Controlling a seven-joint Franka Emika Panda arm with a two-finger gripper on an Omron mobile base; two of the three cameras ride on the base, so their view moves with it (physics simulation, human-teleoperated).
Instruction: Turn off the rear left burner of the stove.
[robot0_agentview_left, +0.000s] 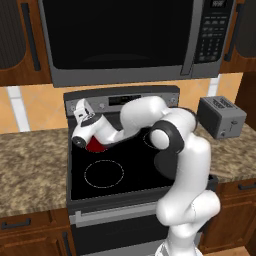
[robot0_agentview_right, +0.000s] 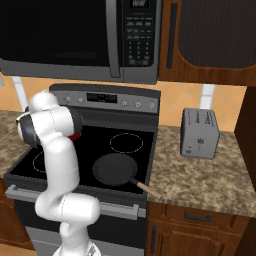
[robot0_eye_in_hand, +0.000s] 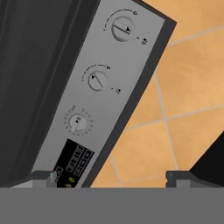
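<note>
The stove (robot0_agentview_left: 125, 165) has a black glass top and a grey back panel (robot0_eye_in_hand: 87, 109). Its rear left burner (robot0_agentview_left: 96, 145) glows red, mostly hidden under my forearm; a red sliver (robot0_agentview_right: 75, 135) of it shows beside the arm. My gripper (robot0_agentview_left: 79, 106) hovers at the left end of the back panel, pointing at it, open with nothing between its fingers. In the hand view the gripper (robot0_eye_in_hand: 111, 179) faces three round knobs: an upper one (robot0_eye_in_hand: 123, 29), a middle one (robot0_eye_in_hand: 96, 81) and a smaller dial (robot0_eye_in_hand: 77, 122) beside the dark display (robot0_eye_in_hand: 76, 162). No finger touches a knob.
A black frying pan (robot0_agentview_right: 115, 169) sits on the front right burner, handle over the counter. The front left burner (robot0_agentview_left: 103, 173) is a white outline. A microwave (robot0_agentview_left: 125, 35) hangs close above the stove. A grey toaster (robot0_agentview_left: 221, 116) stands on the right counter.
</note>
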